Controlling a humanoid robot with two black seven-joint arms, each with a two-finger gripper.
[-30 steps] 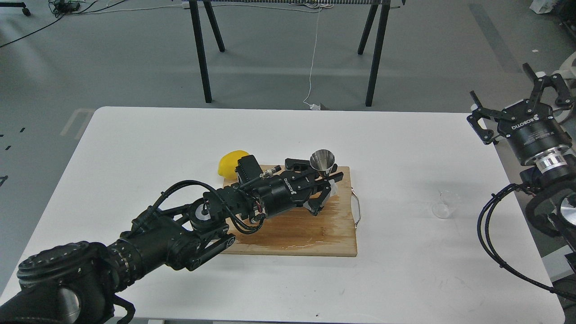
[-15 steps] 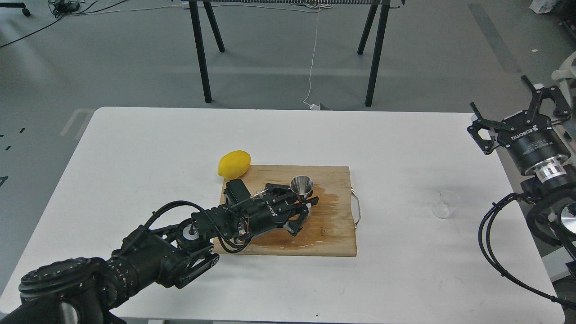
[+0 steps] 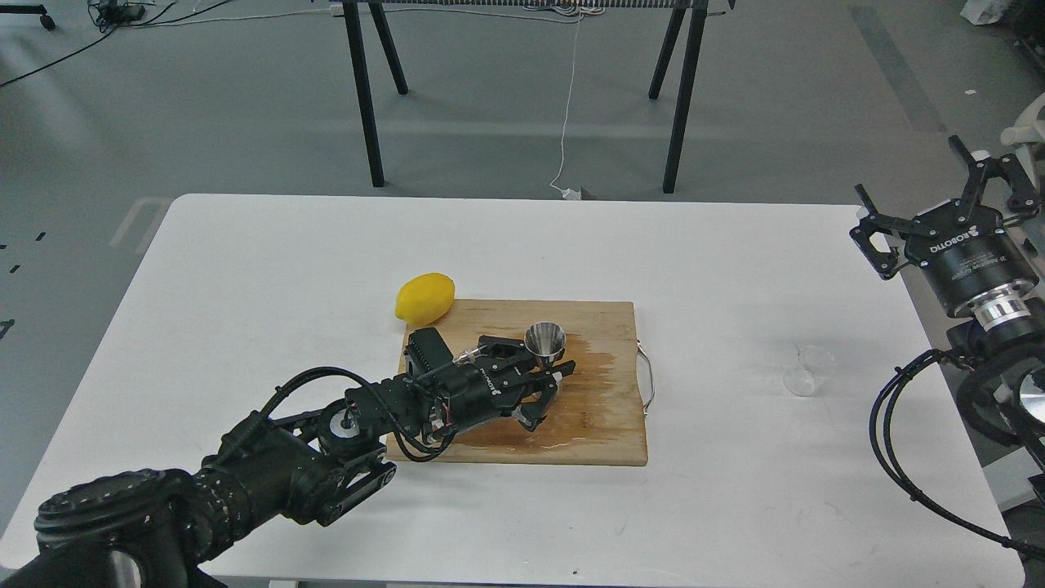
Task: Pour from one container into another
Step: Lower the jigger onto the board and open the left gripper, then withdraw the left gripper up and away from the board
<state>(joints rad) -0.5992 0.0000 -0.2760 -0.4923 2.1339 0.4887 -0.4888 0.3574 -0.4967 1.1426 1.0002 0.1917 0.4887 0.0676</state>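
Note:
The shiny steel jigger [image 3: 545, 337] stands upright on the wooden cutting board [image 3: 604, 433], open cone up. My left gripper [image 3: 549, 358] lies low over the board, opening to let go of the jigger at its lower part. The small clear glass cup [image 3: 807, 371] rests on the white table far to the right, apart from both grippers; it is too see-through to tell whether it holds anything. My right gripper [image 3: 906, 167] hangs open and empty above the table's right edge, well behind the cup.
A yellow lemon [image 3: 424, 296] lies on the table at the board's far left corner. A wet patch [image 3: 600, 363] darkens the board right of the jigger. A metal handle [image 3: 649, 377] sticks out from the board's right side.
My left gripper has come down and drawn back to the left with the jigger, from a raised spot near the board's far edge to the board's middle. The right gripper has barely shifted.

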